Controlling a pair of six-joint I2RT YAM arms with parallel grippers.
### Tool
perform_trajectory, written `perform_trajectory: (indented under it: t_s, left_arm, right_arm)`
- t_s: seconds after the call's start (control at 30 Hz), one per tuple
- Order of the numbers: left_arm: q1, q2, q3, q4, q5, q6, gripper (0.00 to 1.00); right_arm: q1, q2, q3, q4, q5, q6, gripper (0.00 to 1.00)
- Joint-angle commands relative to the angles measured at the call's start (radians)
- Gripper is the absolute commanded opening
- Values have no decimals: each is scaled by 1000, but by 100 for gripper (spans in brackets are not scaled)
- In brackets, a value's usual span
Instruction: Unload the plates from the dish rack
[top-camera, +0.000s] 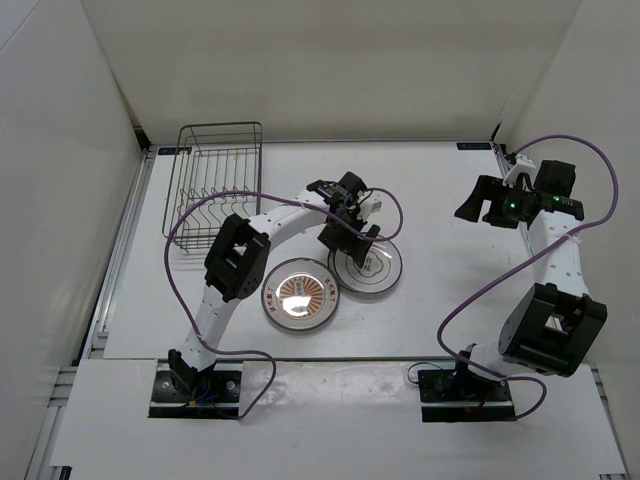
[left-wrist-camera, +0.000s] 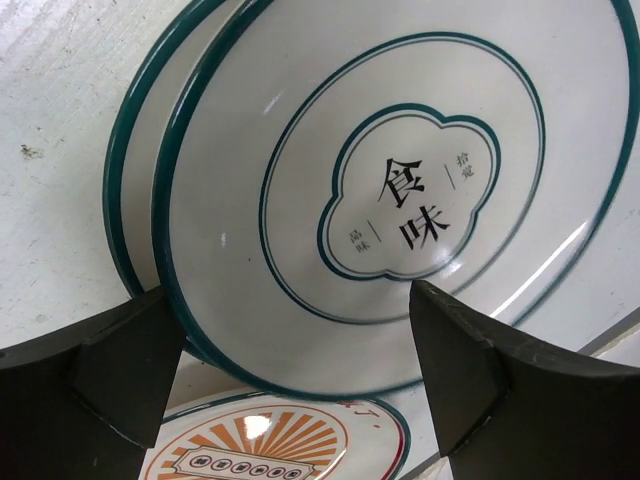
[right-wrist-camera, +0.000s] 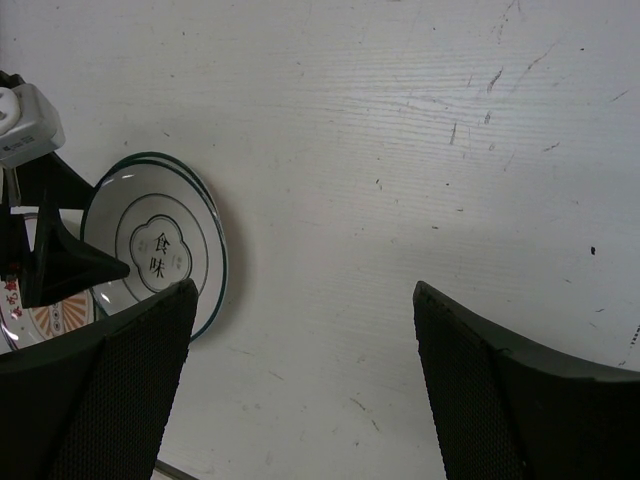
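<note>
White desk (top-camera: 450, 300) carries all three plates (top-camera: 387, 272), two stacked seemingly to save room; rack (top-camera: 220, 126) sits empty, and both your jaws hang released.

Both arms are built of white tube-like links joined by chunky black joint housings. The left arm (top-camera: 225, 290) and the right arm (top-camera: 555, 290) each rise from a black base plate (top-camera: 195, 392) bolted down far behind its hand. A purple cable (top-camera: 185, 225) loops loosely from each base up to the wrist. The left hand (top-camera: 352, 243) is black, with a small white block (top-camera: 372, 203) just beside it. The right hand (top-camera: 480, 212) is black too, with a green light (top-camera: 512, 207) glowing just behind it. The left fingers (left-wrist-camera: 480, 380) are matte dark wedges with angular facets. The right fingers (right-wrist-camera: 120, 390) carry a fine dotted texture.
</note>
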Motion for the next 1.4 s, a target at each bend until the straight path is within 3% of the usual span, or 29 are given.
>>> perform_trajectory:
  t_s: [0.0,0.37,0.47,0.53,0.63,0.87,1.13,1.37]
  left_arm:
    - [-6,-71,29,9,-42,14,100]
    - [-4,-163,7,90,-174,69,100]
    - [2,-182,-39,126,-221,68,100]
    - [28,-180,-50,95,-227,39,100]
    - [81,-162,-41,17,-224,-21,100]
    - [135,-170,-121,37,-155,-110,100]
    - [148,-124,-98,9,-91,-159,100]
    - [146,-124,-89,-32,-63,-158,100]
  right_arm:
    - [-7,-4,1,0,-8,-8,90]
    - [-4,12,-4,3,-11,-8,90]
    - [0,30,3,-28,-25,-66,77]
    - [3,45,11,-55,-52,-86,52]
    - [10,90,34,-138,-89,-166,0]
    - [82,171,28,-309,-135,-461,0]
    - [232,271,-7,-436,-104,-748,0]
    - [329,323,-41,-410,-62,-956,0]
